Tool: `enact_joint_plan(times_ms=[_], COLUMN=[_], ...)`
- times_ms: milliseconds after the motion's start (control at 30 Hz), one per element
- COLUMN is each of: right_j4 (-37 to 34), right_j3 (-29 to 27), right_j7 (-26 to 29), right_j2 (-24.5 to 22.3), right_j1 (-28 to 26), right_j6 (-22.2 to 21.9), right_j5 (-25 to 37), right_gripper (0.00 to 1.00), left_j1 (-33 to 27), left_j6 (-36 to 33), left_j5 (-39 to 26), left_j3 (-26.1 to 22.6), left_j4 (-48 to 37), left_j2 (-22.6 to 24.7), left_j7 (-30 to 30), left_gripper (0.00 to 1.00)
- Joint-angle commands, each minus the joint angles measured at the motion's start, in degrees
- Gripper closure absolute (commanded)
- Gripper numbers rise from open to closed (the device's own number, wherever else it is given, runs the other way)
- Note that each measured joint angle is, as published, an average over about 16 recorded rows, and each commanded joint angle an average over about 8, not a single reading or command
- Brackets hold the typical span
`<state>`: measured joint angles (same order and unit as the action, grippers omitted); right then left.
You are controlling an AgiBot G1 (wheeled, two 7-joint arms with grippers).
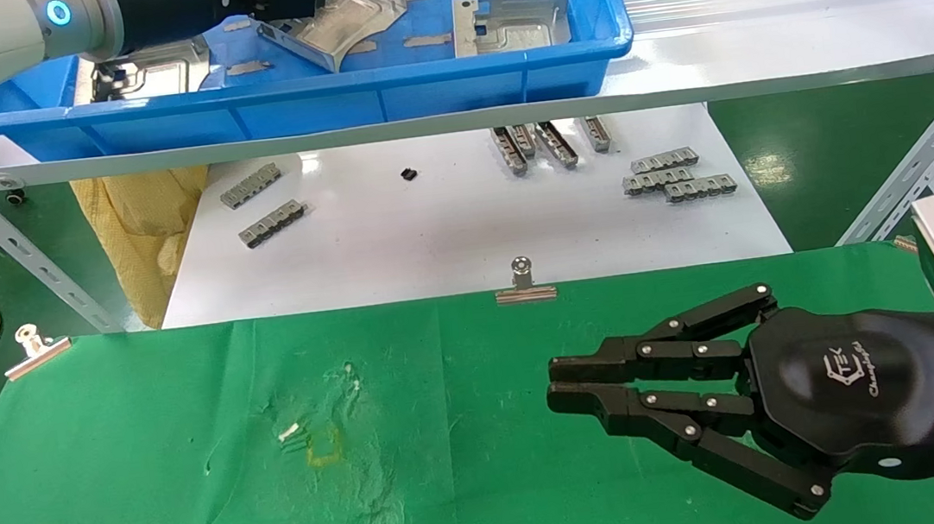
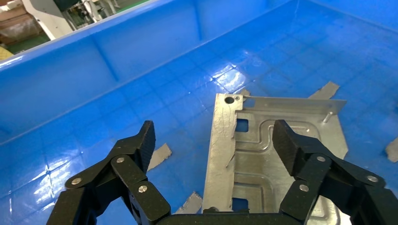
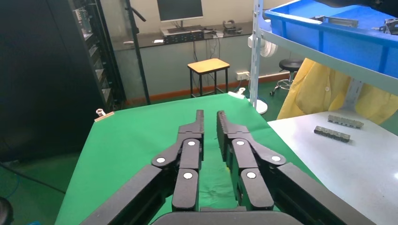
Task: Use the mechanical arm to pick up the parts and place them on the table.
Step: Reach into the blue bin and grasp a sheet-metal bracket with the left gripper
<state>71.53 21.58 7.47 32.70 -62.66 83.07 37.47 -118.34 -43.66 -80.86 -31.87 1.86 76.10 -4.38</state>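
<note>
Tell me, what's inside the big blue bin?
Inside the blue bin lie three silver parts and flat grey tape strips. The open left gripper hovers over one part, and its arm hides part of the bin floor.

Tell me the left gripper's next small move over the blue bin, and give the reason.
Probably lower a little and close. The left gripper hangs open inside the blue bin, its fingers straddling the raised edge of a silver part without gripping it. No part lies on the green table yet; the right gripper sits idle there.

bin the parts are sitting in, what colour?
Bright blue bin, glossy with a faint grid on its floor; it shows best in the left wrist view, where the open left hand is over a part.
</note>
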Motion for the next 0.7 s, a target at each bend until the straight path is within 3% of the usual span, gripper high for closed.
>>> enact_joint_plan(times_ms=[33,700], right_j4=[0.0,0.0], right_j3=[0.0,0.0], right_j7=[0.0,0.0], right_j2=[0.0,0.0], right_j1=[0.0,0.0], right_j6=[0.0,0.0], right_j5=[0.0,0.0], right_gripper=[0.0,0.0], left_j1=[0.0,-0.1], left_j6=[0.5,-0.7], left_j5=[-0.2,-1.1], left_j3=[-0.1,-0.9], left_j4=[-0.3,-0.4], left_j2=[0.3,0.5], left_j7=[0.1,-1.4], left_gripper=[1.0,1.0])
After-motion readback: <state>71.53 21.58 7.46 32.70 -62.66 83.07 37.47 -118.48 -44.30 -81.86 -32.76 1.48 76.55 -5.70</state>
